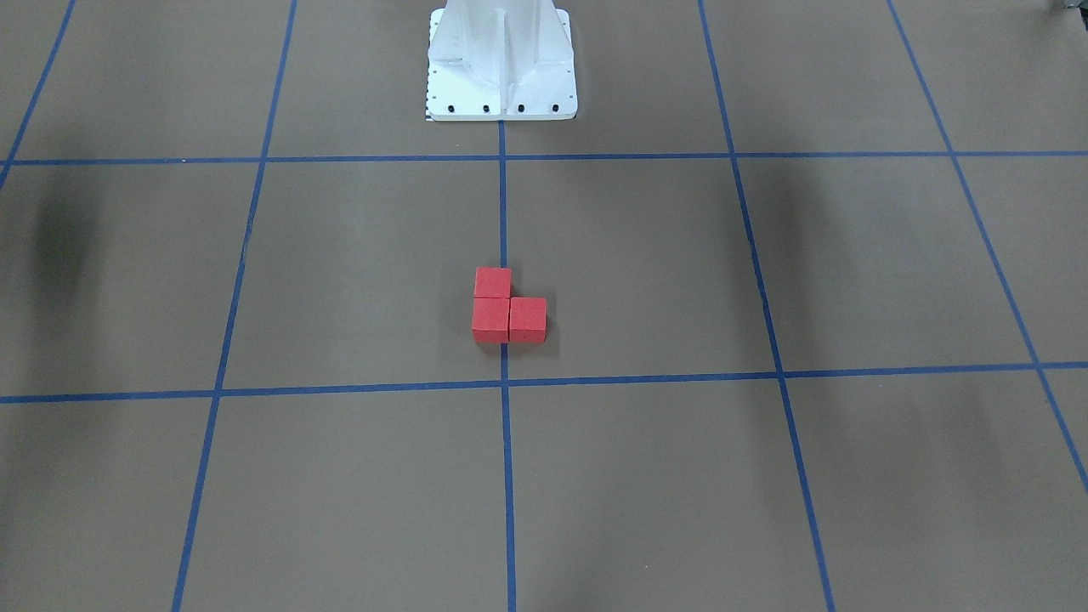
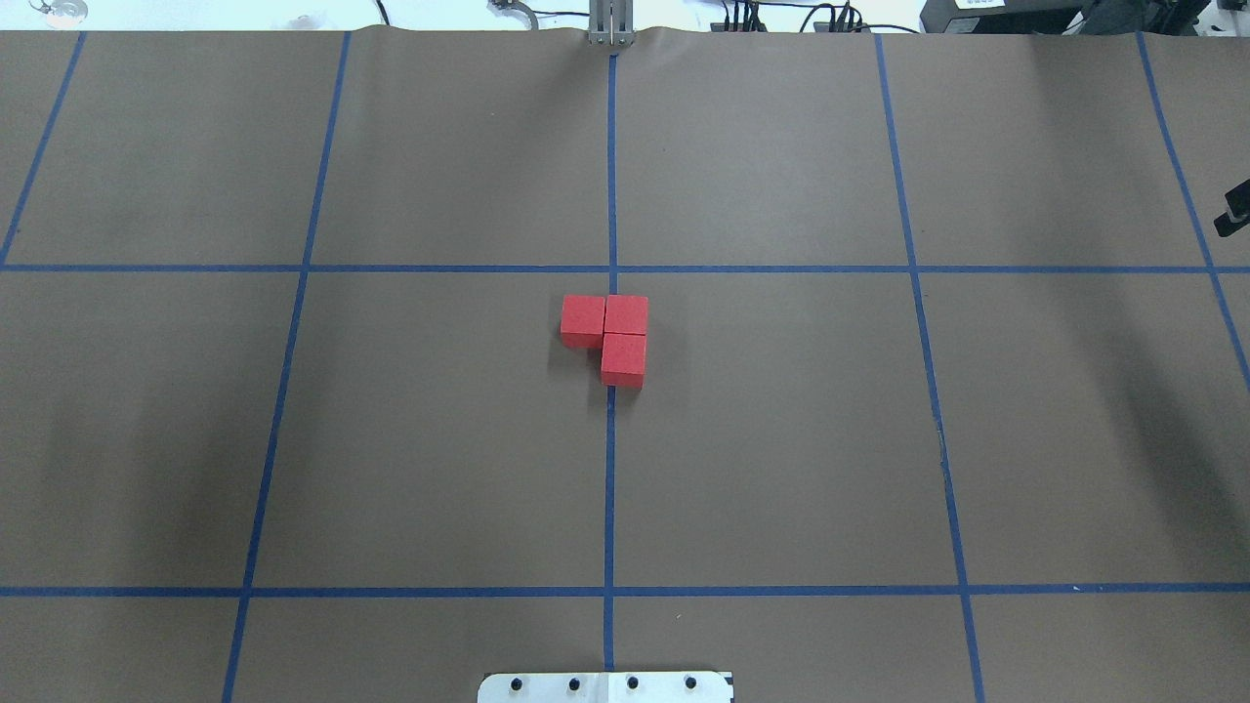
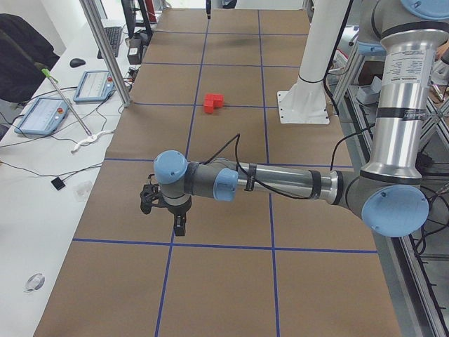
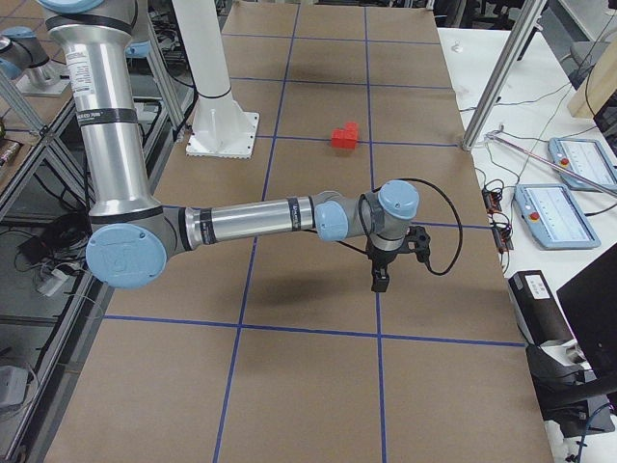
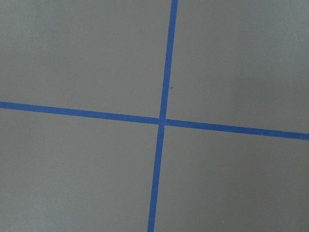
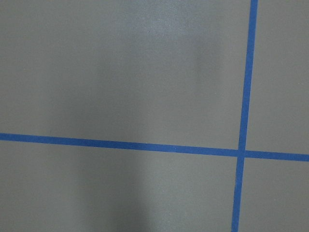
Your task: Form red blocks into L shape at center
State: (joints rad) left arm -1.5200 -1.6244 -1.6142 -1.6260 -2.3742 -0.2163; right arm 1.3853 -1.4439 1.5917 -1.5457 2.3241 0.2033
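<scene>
Three red blocks (image 1: 507, 308) sit touching in an L on the brown floor at the center (image 2: 684, 439), across the middle blue tape line. They also show in the overhead view (image 2: 610, 337), the exterior left view (image 3: 213, 102) and the exterior right view (image 4: 344, 136). My left gripper (image 3: 179, 226) hangs over the floor far from the blocks, toward the table's left end. My right gripper (image 4: 380, 282) hangs far from them, toward the right end. Both show only in the side views, and they are open. Both wrist views show only floor and tape lines.
The white robot base plate (image 1: 501, 85) stands behind the blocks on the middle line. Side benches with tablets (image 3: 42, 116) and cables run along the table's far edge, with metal posts (image 4: 492, 82). A small dark part (image 2: 1235, 210) shows at the overhead view's right edge.
</scene>
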